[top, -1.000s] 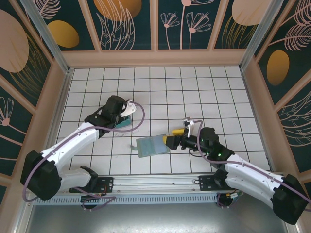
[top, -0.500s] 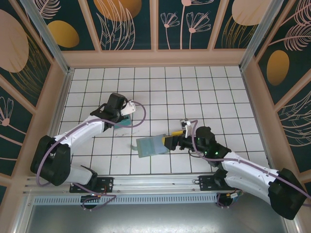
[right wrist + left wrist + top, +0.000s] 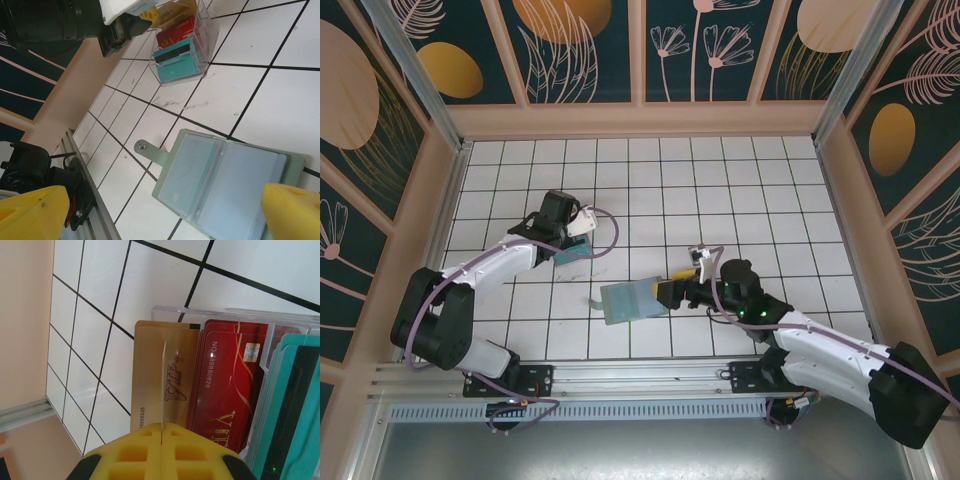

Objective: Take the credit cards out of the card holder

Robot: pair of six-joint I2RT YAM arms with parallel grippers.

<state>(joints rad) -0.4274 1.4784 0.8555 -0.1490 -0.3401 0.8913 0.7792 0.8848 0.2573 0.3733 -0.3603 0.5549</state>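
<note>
The card holder (image 3: 632,300) lies open on the tiled table, a grey-green wallet with clear pockets and a snap tab (image 3: 150,150). No card shows through its left leaf (image 3: 187,175). My right gripper (image 3: 676,289) is at the wallet's right edge, open, yellow fingers (image 3: 35,210) wide apart above the wallet (image 3: 225,185) with nothing between them. My left gripper (image 3: 578,226) is shut on a thin tan credit card (image 3: 163,385), seen edge-on, just above the tan cards (image 3: 150,365) in a clear tray.
The clear tray (image 3: 235,314) holds tan, red (image 3: 225,385) and teal (image 3: 290,405) card stacks; it stands left of centre (image 3: 576,252), up-left of the wallet (image 3: 207,35). Wooden walls ring the table. A metal rail (image 3: 640,375) runs along the near edge.
The left arm has moved its elbow a little forward while its gripper stays over the tray, shifting slightly away. The right gripper has barely moved.
</note>
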